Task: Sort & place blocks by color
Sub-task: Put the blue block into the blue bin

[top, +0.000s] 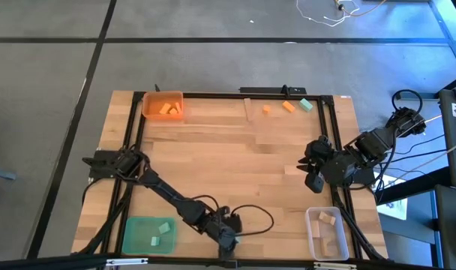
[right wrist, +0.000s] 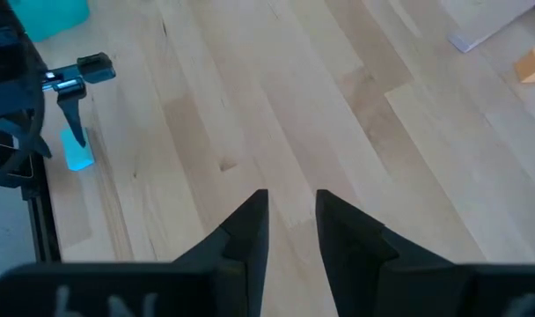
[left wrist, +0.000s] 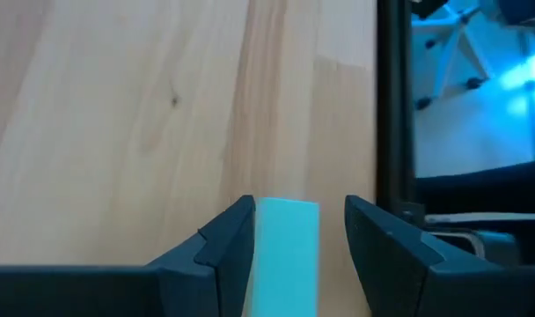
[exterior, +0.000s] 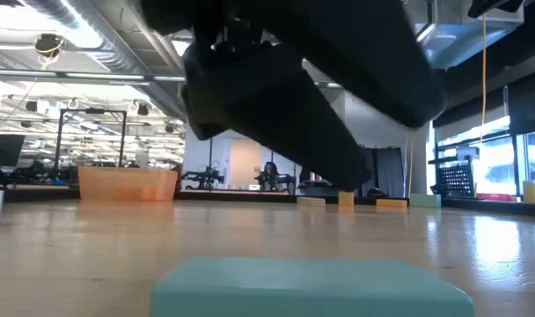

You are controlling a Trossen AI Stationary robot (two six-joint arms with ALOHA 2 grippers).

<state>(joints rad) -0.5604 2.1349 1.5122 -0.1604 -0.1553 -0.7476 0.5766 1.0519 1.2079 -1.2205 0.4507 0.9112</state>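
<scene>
Near the table's front edge, the left gripper [left wrist: 289, 255] has its fingers part open above a green block [left wrist: 285, 255]. It might nudge the block off the table. By the right edge, the right gripper [right wrist: 292, 224] waits, fingers a little apart.

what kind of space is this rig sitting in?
Probably a robotics lab or open industrial workspace: the low view shows exposed ceiling ducts and more equipment frames behind, and the wooden table stands on a bare concrete floor.
</scene>
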